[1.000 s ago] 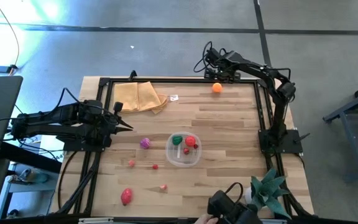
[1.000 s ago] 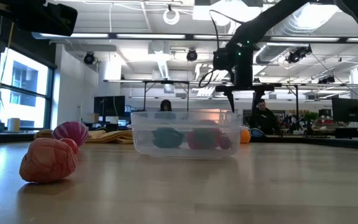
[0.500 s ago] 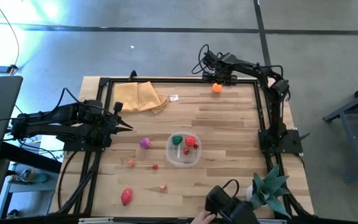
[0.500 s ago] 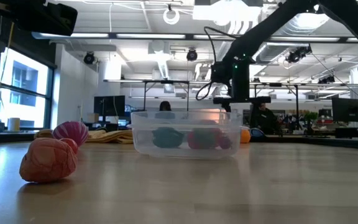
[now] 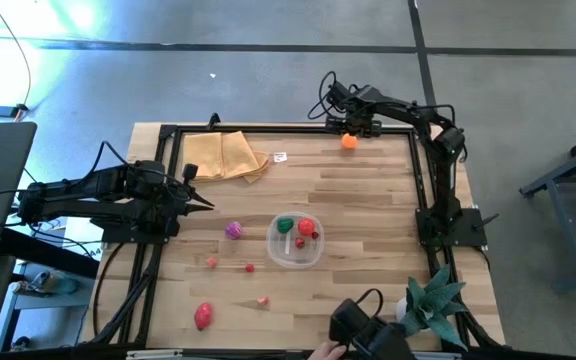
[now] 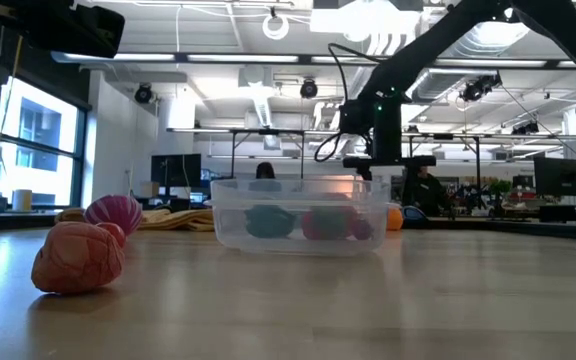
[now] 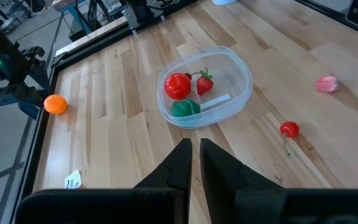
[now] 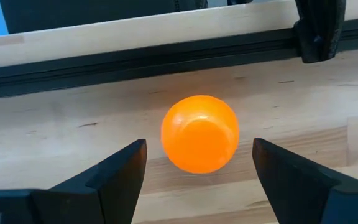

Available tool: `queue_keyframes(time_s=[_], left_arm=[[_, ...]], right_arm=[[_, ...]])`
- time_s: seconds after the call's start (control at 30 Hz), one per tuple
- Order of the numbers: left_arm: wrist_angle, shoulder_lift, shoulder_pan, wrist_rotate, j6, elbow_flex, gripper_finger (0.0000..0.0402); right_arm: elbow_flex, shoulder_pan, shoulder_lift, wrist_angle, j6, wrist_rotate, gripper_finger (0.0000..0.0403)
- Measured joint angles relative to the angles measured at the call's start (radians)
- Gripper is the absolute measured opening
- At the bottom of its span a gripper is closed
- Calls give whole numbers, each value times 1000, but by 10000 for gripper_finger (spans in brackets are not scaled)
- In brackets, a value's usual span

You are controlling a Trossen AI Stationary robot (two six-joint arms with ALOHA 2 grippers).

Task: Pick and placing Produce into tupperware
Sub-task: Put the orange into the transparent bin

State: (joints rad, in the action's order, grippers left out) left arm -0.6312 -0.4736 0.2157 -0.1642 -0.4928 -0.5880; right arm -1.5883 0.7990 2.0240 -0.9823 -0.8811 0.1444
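Note:
The clear round tupperware (image 5: 295, 241) stands mid-table with a green piece, a red tomato and a strawberry inside; it also shows in the low view (image 6: 300, 212) and the left wrist view (image 7: 244, 70). An orange ball (image 5: 349, 142) rests on the table near the far edge. My right gripper (image 8: 199, 144) is open, pointing down over the orange ball (image 8: 200, 133), with one finger on either side and not touching it. A magenta fruit (image 5: 233, 230), a small red piece (image 5: 211, 262), a cherry (image 5: 249, 267), a pink piece (image 5: 262, 300) and a red fruit (image 5: 204, 316) lie loose. My left gripper (image 7: 194, 149) waits shut at the left side.
A tan folded cloth (image 5: 225, 155) lies at the far left corner, with a white tag (image 5: 280, 157) beside it. The black frame rail (image 8: 166, 59) runs just behind the orange ball. A spiky green plant (image 5: 433, 300) and a person's hand (image 5: 323, 351) are at the near edge.
My right gripper has come down toward the orange ball near the far edge, its arm folding in, and has then kept still. Nothing on the table has moved.

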Motion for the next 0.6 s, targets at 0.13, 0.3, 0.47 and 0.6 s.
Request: queue_keyframes(time_s=[0.13, 0.3, 0.47, 0.6], left_arm=[[0, 0, 0, 0, 0, 0, 24], [0, 0, 0, 0, 0, 0, 24], [0, 0, 0, 0, 0, 0, 24], [0, 0, 0, 0, 0, 0, 24]], right_arm=[[0, -1, 11, 4, 7, -8, 286], [0, -1, 11, 0, 8, 0, 302], [0, -1, 11, -3, 14, 3, 324], [0, -1, 11, 0, 17, 7, 343]])
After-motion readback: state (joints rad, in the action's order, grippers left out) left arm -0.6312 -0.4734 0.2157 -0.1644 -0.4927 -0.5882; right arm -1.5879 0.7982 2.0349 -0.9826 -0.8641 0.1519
